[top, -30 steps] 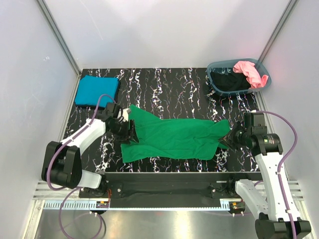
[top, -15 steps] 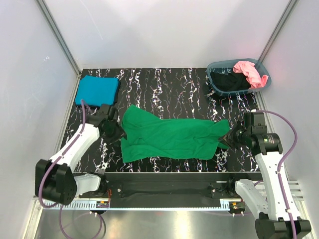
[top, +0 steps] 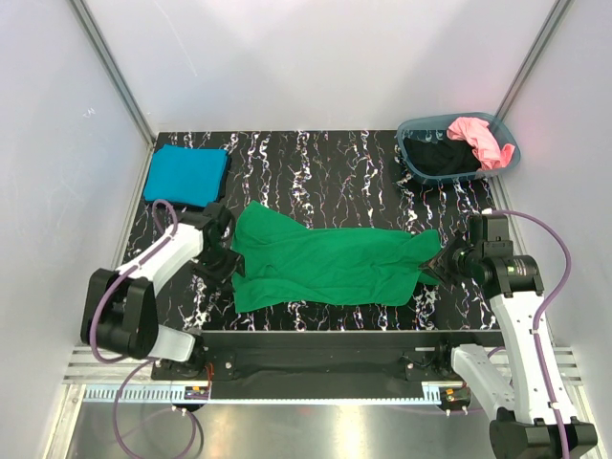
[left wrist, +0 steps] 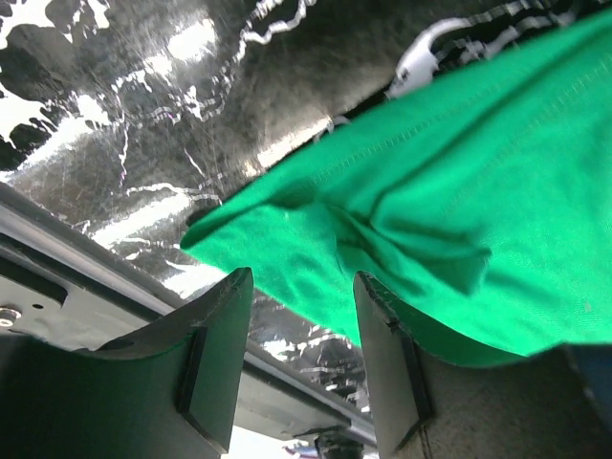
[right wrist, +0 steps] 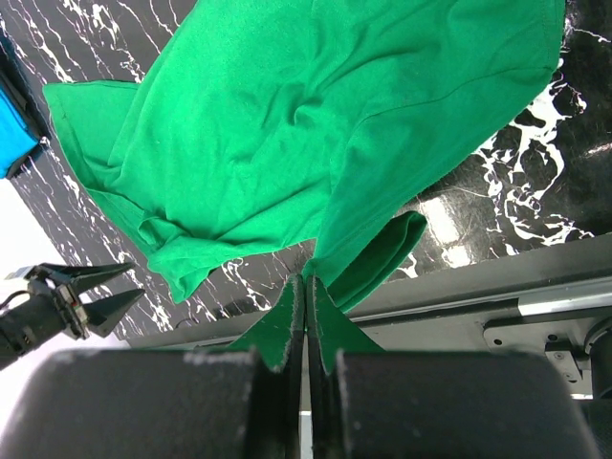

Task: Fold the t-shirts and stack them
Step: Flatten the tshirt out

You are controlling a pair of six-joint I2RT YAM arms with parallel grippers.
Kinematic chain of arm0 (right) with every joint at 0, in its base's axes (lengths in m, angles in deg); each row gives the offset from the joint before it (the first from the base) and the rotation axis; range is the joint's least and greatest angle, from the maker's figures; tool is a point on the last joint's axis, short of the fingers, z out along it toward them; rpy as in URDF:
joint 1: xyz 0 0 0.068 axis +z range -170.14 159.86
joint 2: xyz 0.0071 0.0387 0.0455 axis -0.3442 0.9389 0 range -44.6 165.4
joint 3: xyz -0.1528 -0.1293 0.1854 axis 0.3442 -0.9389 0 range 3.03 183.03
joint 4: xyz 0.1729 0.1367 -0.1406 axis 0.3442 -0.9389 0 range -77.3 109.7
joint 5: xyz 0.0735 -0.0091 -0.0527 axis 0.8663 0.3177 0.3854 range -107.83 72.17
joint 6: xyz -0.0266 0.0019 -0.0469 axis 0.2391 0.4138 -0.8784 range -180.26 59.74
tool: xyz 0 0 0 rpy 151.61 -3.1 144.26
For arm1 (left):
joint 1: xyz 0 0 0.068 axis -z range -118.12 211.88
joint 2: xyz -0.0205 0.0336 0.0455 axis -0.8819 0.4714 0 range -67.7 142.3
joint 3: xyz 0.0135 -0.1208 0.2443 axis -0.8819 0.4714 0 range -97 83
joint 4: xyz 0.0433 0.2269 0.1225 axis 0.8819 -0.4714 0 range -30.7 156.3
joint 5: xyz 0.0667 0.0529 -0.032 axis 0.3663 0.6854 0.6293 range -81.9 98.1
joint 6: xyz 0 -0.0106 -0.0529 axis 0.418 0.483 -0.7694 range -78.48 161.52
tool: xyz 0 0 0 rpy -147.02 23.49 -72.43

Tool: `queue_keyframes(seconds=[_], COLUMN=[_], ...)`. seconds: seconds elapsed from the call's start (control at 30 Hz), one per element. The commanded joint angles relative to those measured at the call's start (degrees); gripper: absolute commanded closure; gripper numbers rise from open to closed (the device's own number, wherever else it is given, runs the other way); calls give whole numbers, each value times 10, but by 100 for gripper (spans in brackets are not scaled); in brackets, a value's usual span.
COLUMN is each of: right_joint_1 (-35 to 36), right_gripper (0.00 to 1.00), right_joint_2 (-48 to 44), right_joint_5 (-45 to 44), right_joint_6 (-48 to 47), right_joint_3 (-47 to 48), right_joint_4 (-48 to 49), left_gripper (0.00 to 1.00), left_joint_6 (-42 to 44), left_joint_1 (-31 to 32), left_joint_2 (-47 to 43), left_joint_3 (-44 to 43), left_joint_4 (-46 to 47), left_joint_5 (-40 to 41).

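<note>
Left arm has swung back toward its own side since a second ago, and the left gripper (top: 226, 260) now sits low at the left edge of the green t-shirt (top: 335, 263). Its fingers (left wrist: 215, 335) are parted, with the hem showing in the gap just beyond the tips. Over on the other side, the right gripper (top: 442, 262) is pinched tight on the shirt's right edge.

Count them up: four shirts. One is the green, spread across the middle of the table (top: 335, 172). One teal t-shirt (top: 186, 174) lies folded at the far left corner. One pink t-shirt (top: 478, 137) and one black t-shirt (top: 438, 156) are heaped in the single basket (top: 413, 126) at the far right.

The tabletop is black marble-look with white veins, and plain white walls (top: 316, 57) close in on three sides.
</note>
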Motion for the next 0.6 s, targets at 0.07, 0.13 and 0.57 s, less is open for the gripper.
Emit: queue_keyframes(seconds=[0.07, 0.13, 0.57], right_joint_1=[2, 2, 3], right_gripper=[100, 100, 100], right_joint_2=[1, 3, 11], right_joint_5=[-5, -8, -15], right_joint_6=[-14, -17, -20], right_joint_3=[21, 22, 15], right_joint_4=[8, 6, 14], left_gripper=[49, 50, 67], left_joint_6=[-17, -12, 2], left_joint_1=[2, 4, 21], left_joint_2=[50, 63, 76], left_joint_3=[-18, -17, -17], left_joint_4=[51, 59, 76], left_joint_5=[-5, -19, -19])
